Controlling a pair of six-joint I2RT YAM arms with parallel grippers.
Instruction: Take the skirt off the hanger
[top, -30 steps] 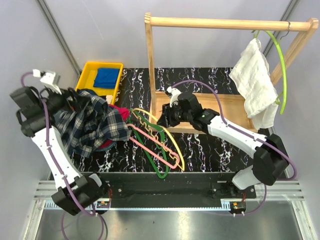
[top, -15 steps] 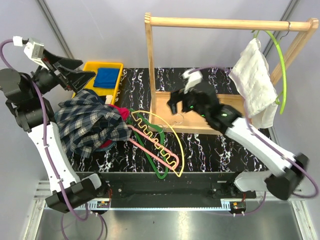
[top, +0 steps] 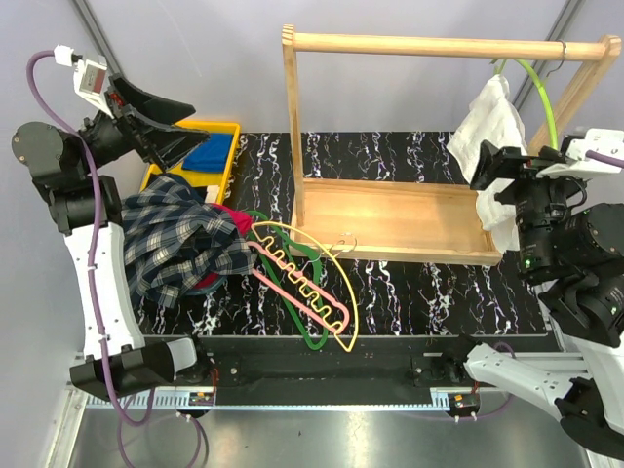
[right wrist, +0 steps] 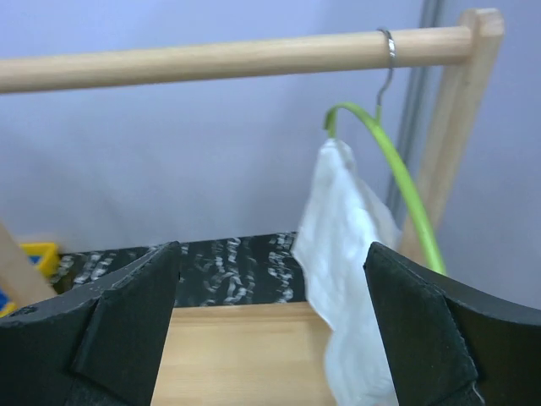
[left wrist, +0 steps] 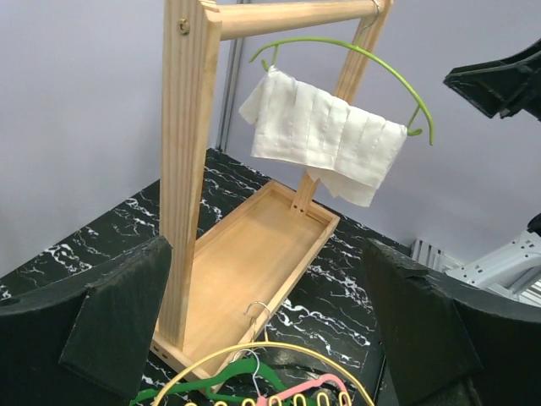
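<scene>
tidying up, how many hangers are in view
4: lime hanger on the rail; yellow hanger, pink hanger, dark green hanger overlapping on the table. Clothes may hide more.

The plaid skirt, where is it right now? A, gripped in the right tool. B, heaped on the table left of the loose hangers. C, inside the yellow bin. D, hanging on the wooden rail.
B: the skirt lies crumpled on the table, left of the pale yellow hanger, with neither tool holding it.

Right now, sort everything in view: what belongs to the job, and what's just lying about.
Job:
skirt
cream hanger

Lying about:
pink hanger
green hanger on the table
wooden rack
white cloth
yellow bin
</scene>
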